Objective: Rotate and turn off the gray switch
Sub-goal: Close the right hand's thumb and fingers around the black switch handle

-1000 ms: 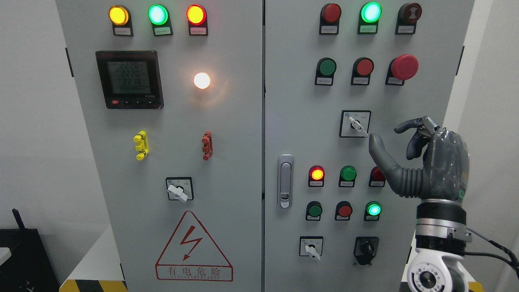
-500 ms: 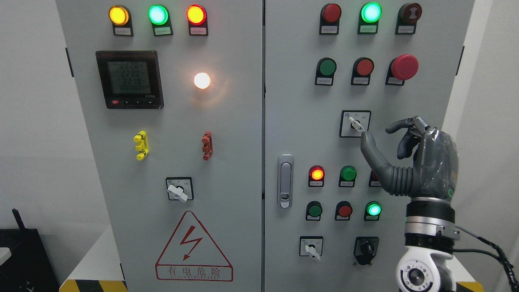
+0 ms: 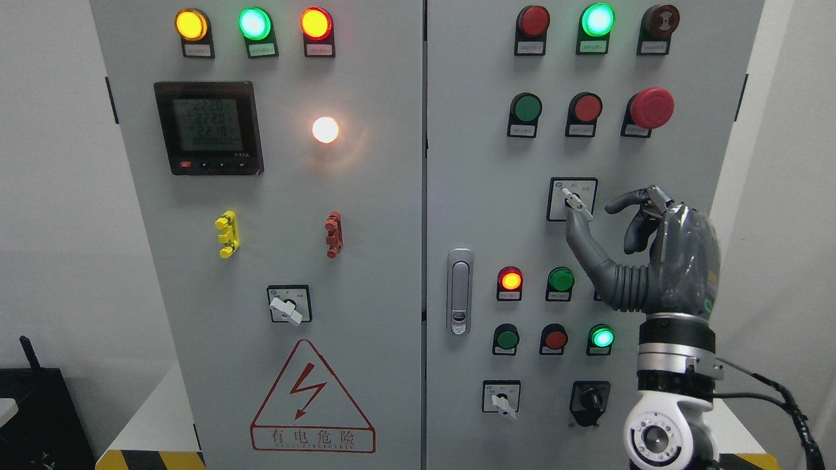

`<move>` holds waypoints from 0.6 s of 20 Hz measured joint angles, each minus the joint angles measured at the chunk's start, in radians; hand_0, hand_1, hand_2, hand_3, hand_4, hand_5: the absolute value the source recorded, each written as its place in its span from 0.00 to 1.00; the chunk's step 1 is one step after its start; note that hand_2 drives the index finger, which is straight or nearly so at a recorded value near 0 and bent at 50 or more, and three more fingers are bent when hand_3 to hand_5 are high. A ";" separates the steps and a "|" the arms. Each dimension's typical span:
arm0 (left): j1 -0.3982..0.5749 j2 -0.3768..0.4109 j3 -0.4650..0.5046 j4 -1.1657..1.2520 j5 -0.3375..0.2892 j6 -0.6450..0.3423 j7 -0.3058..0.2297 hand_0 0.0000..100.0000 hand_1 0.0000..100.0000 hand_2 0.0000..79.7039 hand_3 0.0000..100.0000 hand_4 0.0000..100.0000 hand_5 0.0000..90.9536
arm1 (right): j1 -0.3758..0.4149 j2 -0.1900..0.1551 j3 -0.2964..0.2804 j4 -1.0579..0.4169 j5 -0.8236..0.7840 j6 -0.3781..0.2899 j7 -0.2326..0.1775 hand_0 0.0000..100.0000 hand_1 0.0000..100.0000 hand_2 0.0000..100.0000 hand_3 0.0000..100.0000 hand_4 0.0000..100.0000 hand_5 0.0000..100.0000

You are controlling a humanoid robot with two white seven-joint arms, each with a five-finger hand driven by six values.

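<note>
Now your right hand (image 3: pixel 653 251) touches the gray switch (image 3: pixel 575 201) on the cabinet door (image 3: pixel 483 196) with its thumb; its fingers (image 3: pixel 630 199) are loose, grasping nothing.

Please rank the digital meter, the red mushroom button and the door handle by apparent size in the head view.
1. digital meter, clearly largest.
2. door handle.
3. red mushroom button, though its area looks close to the handle's, so that order is unsure.

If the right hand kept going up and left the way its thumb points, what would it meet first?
Most likely the gray switch: the right hand has its thumb tip just below the knob. Whether they already touch is unclear from this view.
</note>
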 measured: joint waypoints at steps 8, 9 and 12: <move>0.000 0.000 0.000 0.000 0.000 0.000 0.000 0.12 0.39 0.00 0.00 0.00 0.00 | -0.011 -0.002 -0.014 0.029 0.002 0.000 -0.015 0.09 0.45 0.52 0.97 0.97 1.00; 0.000 0.000 0.000 0.000 0.000 0.000 0.000 0.12 0.39 0.00 0.00 0.00 0.00 | -0.012 -0.002 -0.016 0.032 0.002 0.000 -0.015 0.09 0.45 0.52 0.97 0.96 1.00; 0.000 0.000 0.000 0.000 0.000 0.000 0.000 0.12 0.39 0.00 0.00 0.00 0.00 | -0.013 -0.003 -0.022 0.040 0.001 0.000 -0.016 0.09 0.45 0.52 0.97 0.96 1.00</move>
